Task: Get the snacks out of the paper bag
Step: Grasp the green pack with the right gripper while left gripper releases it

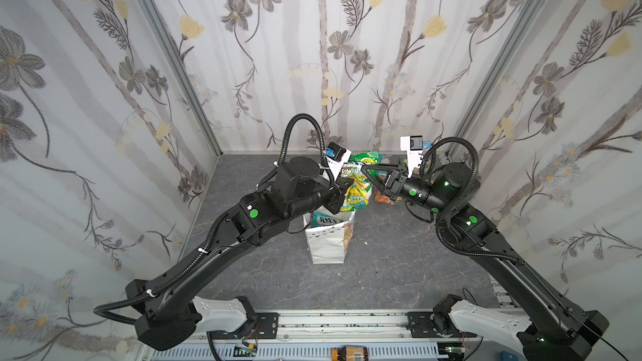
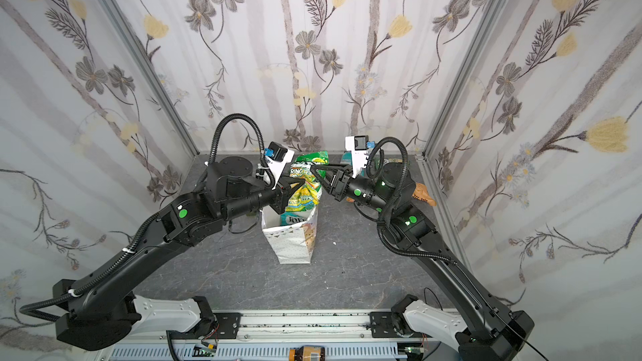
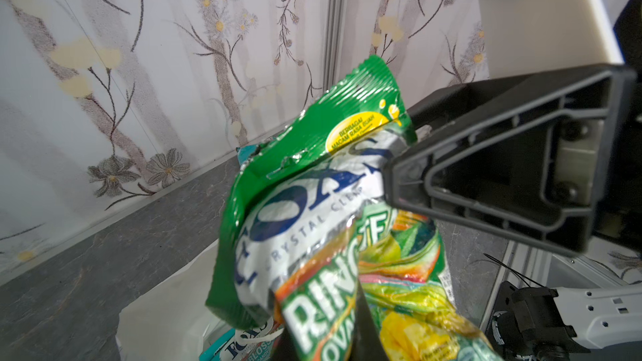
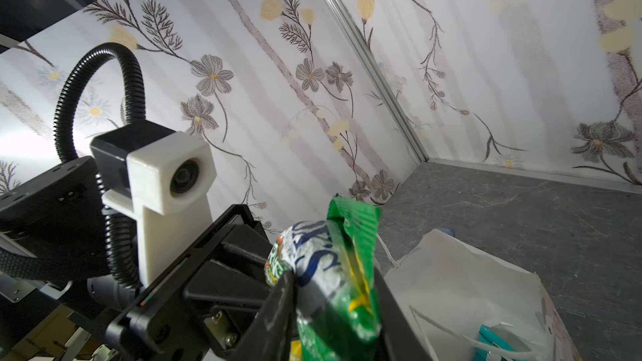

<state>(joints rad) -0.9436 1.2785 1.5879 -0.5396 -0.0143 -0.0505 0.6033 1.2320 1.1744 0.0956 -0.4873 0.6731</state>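
Mid-frame, the left gripper [image 1: 348,185] pinches the yellow-green packet [image 1: 354,199] — "RING" — hanging long-side up over the paper bag [image 1: 328,246]; the right gripper [image 1: 367,174] pinches the same packet [image 3: 305,140], also reading "CRYSTAL".

Both arms angle inward toward twelve o'clock; left jaws clamp the yellow-green packet [image 1: 354,197], right jaws pinch the same packet [image 3: 312,140].
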